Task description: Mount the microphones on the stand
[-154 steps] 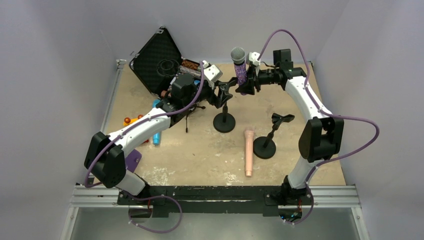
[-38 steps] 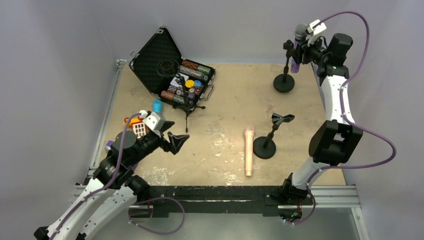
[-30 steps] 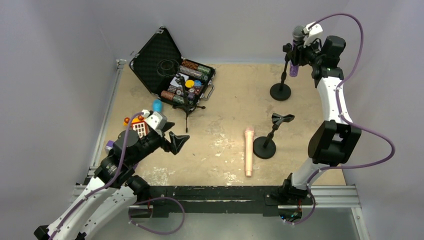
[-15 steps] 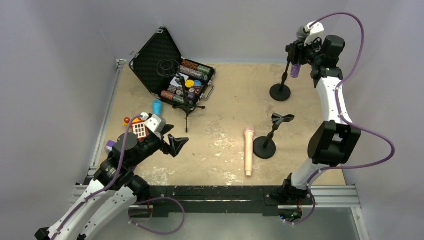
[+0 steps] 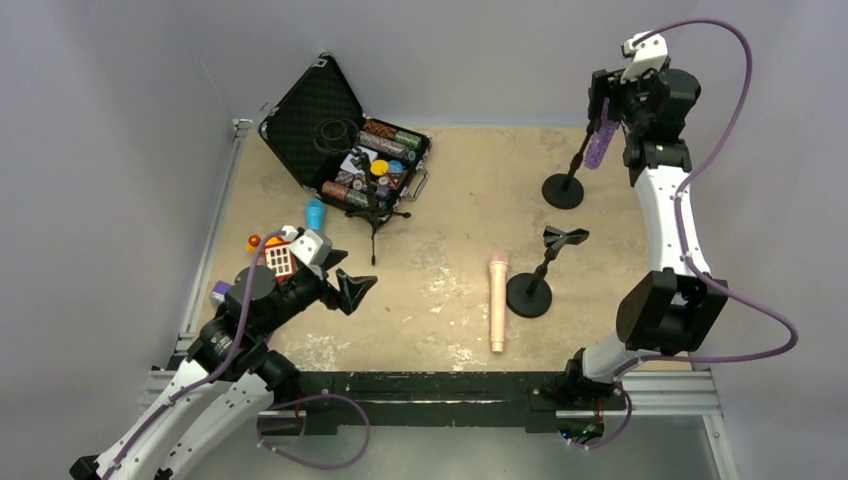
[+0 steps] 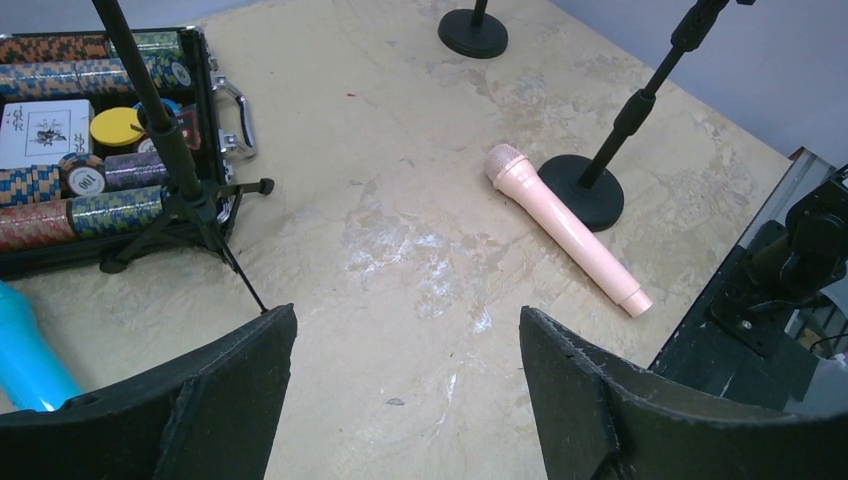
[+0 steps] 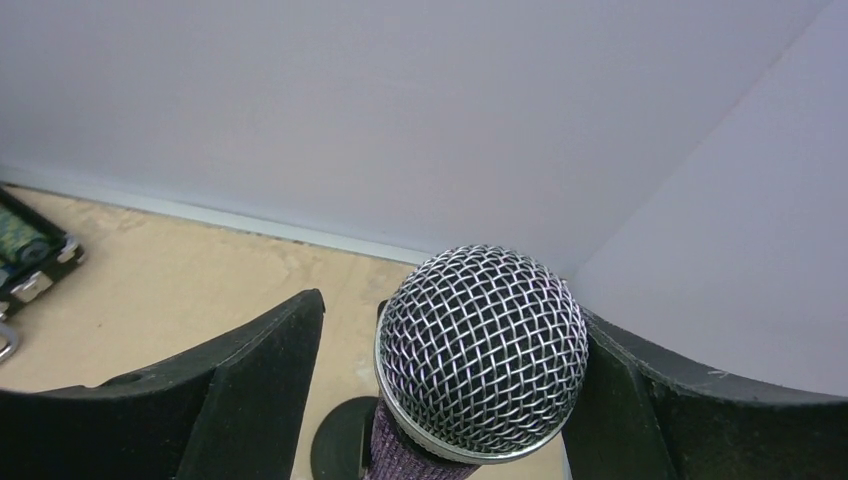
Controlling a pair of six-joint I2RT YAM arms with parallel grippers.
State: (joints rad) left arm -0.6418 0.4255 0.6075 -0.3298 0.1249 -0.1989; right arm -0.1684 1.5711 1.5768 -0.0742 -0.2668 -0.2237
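Observation:
The glittery purple microphone [image 5: 601,142] with its grey mesh head [image 7: 482,350] sits tilted in the clip of the far-right stand [image 5: 563,190]. My right gripper [image 5: 607,95] is open around the head [image 7: 455,315], with a clear gap on the left side. The pale pink microphone [image 5: 497,305] lies flat on the table [image 6: 565,225], beside a second round-base stand [image 5: 530,290] with a bare clip. The blue microphone [image 5: 315,213] lies near the left edge [image 6: 30,350]. My left gripper [image 5: 350,288] hovers open over bare table [image 6: 405,320], holding nothing.
An open black case [image 5: 345,140] of poker chips and cards sits at the back left [image 6: 90,150]. A thin tripod stand [image 5: 375,215] stands in front of it [image 6: 180,160]. A colourful cube [image 5: 280,258] lies by my left arm. The side wall is close behind my right gripper.
My right gripper has opened off the purple microphone and lifted up and right. The microphone stays on its stand, leaning more. The left arm has moved away to the left.

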